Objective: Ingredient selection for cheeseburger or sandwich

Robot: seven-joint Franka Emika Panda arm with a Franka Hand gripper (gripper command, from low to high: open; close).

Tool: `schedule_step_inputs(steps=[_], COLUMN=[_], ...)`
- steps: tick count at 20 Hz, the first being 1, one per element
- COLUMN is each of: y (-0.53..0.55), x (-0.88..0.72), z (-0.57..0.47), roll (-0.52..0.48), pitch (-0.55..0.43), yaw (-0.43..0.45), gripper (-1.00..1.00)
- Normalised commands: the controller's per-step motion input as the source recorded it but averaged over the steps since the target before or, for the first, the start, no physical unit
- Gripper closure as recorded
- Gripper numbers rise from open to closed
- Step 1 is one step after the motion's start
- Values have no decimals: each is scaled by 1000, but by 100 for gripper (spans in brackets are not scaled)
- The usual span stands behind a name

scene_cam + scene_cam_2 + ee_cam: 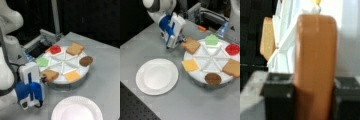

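Observation:
My gripper (44, 76) is shut on a tan-brown toast square (50, 74), which sits at the compartment of the white divided tray (62, 65) nearest the arm. In the wrist view the toast (315, 62) stands between my two dark fingers (277, 95). In both front views the other ingredients each lie in a compartment of their own: green lettuce (42, 61), red tomato (55, 49), a second toast (75, 48), brown patty (86, 60) and yellow cheese (72, 75). In a front view the gripper (181, 40) meets the held toast (191, 45) at the tray's left edge. No sandwich or cheeseburger is in view.
A round white plate (77, 110) lies on the grey table in front of the tray, also seen as the plate (157, 76) at a front view's left. A metal fixture with an orange part (201, 27) stands behind the tray. The table's back edge meets a dark backdrop.

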Motion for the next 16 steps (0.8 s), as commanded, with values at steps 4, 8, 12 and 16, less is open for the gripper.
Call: schedule_step_inputs(steps=[4, 8, 12, 16], y=[-379, -339, -328, -314], x=[202, 277, 355, 386], z=[95, 162, 232, 213], roll=[5, 19, 15, -32], pitch=[169, 187, 195, 189], yaw=[82, 52, 53, 118], gripper=[100, 100, 100, 100])
